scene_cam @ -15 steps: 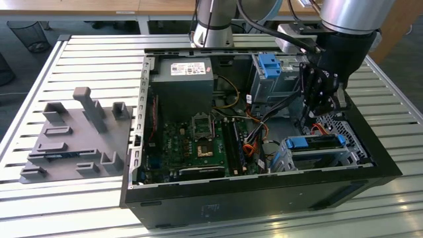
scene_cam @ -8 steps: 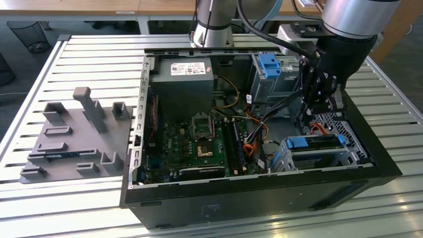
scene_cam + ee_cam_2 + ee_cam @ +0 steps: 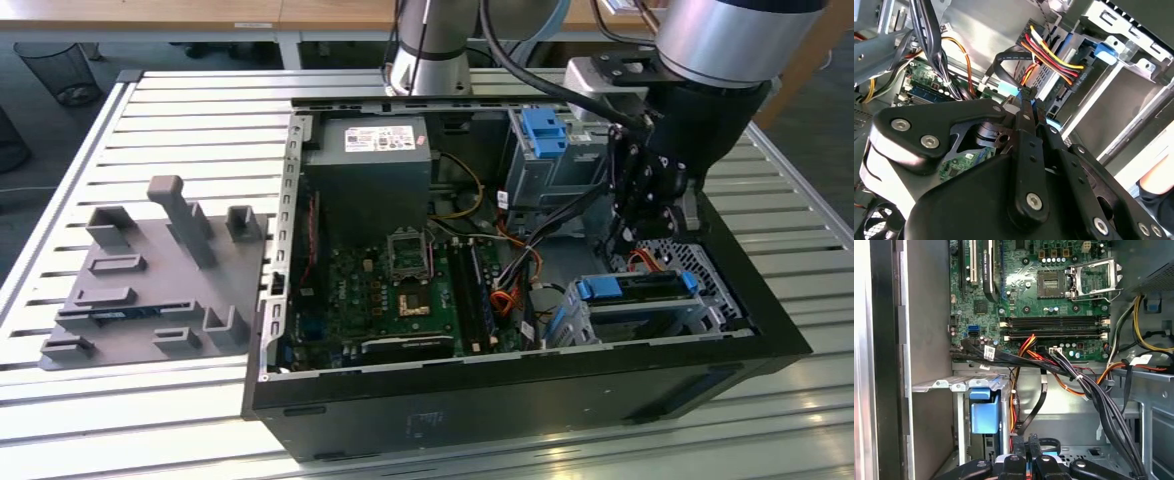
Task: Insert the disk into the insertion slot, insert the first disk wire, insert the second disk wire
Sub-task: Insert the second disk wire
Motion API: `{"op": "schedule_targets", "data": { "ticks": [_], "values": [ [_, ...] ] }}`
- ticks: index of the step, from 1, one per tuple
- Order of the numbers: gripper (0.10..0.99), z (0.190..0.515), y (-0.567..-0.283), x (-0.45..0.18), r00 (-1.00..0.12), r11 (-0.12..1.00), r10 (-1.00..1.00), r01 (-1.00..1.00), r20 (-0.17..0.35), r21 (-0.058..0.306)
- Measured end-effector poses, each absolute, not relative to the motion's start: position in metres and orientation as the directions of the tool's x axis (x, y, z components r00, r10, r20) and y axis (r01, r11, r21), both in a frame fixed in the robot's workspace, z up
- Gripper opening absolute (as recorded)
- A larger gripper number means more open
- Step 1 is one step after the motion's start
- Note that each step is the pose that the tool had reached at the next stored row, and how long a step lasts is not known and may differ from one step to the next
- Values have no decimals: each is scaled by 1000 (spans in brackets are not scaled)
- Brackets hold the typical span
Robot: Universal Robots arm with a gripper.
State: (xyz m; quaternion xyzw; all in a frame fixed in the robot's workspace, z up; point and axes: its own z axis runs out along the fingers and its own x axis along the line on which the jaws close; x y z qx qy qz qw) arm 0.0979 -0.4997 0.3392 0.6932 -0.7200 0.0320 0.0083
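So here's where I'm at: my arm is down inside the open computer case, over on the exterior view's right, and my pincer has its two fingers pressed together, nearly no gap between the tips. Looks to me like they're pinching a small blue-tipped plug on a flat black cable, though the tips cover most of it, so I can't swear to the grip.

The disk (blue carrier around it, that's the bit you mostly see) already sits in the silver drive cage in the corner of the case toward the exterior view's lower right. In the exterior view its long side runs roughly left to right across the picture. So the slide-in part looks done to me.

The relation that matters: the disk sits just below my pincer in the exterior view, slightly toward that view's left, close but not touching as far as I can see. In the second wrist view the fingertips point toward the back end of the drive, where the bundle of red, yellow and black wires already runs in. In the first wrist view the blue carrier handle stands beside my fingertips, with the black cable looping between them.

Whether any wire is seated yet, I can't tell.
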Motion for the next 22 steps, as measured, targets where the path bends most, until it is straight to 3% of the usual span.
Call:
{"op": "schedule_targets", "data": {
  "ticks": [9, 16, 22],
  "values": [
    [149, 339, -503, 98, -39, 37, -999, -999, 38, -34],
    [149, 339, -509, 98, -39, 39, -999, -999, -22, -32],
    [149, 339, -519, 98, -39, 40, -999, -999, -28, -31]
  ]
}}
